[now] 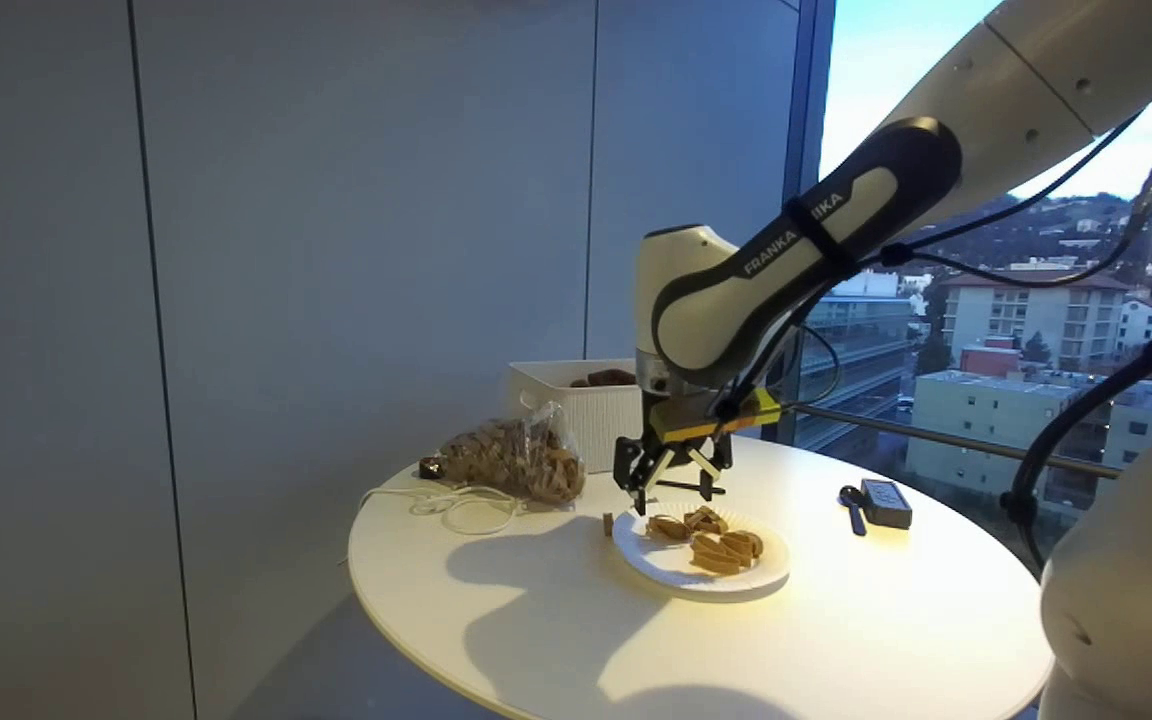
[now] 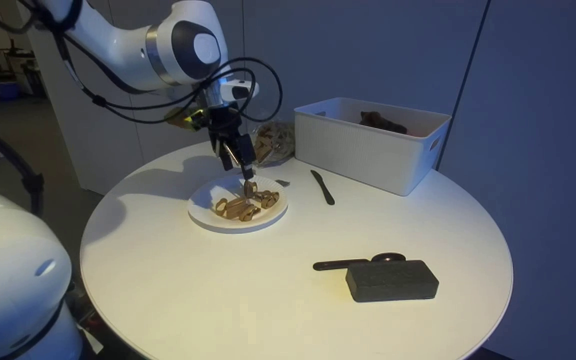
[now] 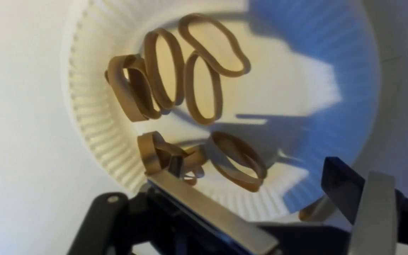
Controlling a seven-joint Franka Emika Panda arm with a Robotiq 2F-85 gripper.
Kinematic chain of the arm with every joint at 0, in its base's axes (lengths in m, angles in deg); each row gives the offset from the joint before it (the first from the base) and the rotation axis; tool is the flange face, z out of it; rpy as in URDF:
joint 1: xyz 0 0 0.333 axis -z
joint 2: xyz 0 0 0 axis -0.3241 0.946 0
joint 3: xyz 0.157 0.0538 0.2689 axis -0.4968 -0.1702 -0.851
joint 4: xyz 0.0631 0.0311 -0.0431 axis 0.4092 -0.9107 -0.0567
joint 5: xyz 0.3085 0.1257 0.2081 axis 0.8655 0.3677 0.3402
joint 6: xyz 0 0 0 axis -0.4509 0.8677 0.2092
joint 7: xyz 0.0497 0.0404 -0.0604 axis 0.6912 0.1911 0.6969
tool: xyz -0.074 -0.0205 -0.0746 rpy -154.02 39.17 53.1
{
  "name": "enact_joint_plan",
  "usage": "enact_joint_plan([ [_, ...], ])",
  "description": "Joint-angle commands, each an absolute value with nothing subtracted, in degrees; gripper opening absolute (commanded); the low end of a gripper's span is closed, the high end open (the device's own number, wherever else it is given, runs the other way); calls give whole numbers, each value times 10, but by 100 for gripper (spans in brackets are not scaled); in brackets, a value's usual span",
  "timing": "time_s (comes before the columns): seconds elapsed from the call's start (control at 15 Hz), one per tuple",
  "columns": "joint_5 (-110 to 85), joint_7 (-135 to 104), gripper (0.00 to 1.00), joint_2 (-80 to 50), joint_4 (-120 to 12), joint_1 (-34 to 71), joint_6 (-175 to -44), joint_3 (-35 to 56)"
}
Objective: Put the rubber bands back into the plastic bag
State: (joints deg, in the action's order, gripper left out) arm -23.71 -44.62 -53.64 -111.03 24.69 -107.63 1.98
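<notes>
A: Where are the rubber bands (image 3: 189, 88) lying, and what is the end effector (image 1: 674, 496) doing?

B: They're lying in loops on the paper plate (image 2: 199, 207), some of them overlapping. A stray brown piece (image 1: 608, 523), probably another band, is resting just beside the rim on the counter (image 1: 886, 610). The end effector is hanging above the plate's edge, its 2 fingers standing wide apart and pinching nothing.

A: How are you expecting the bands to handle?

B: I'm guessing light, soft and springy, with rubber clinging rather than slipping. Nothing is looking fragile, but a loop is probably going to be folding under a pinch, and neighbours may be hooking along.

A: So where are you taking hold?

B: I'm favouring the loop (image 3: 237, 150) showing between the fingertips in the wrist view: pinching across both long walls, low near the plate, so it's flattening instead of rolling away. The clump (image 3: 149, 152) lying partly behind 1 fingertip is looking more tangled.

A: And the plastic bag (image 1: 516, 460)?

B: It's lying near the plate, bulging with similar brown bands; I'm not making out where its mouth is opening.
</notes>
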Motion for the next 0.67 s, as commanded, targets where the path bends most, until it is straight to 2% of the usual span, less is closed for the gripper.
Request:
enact_joint_plan([
  [0.0,-246,-439,100,-546,-1156,283,-1170,38],
  [0.27,-255,-411,100,-540,-1170,303,-1253,32],
  [0.6,-213,-378,100,-513,-1165,298,-1255,45],
])
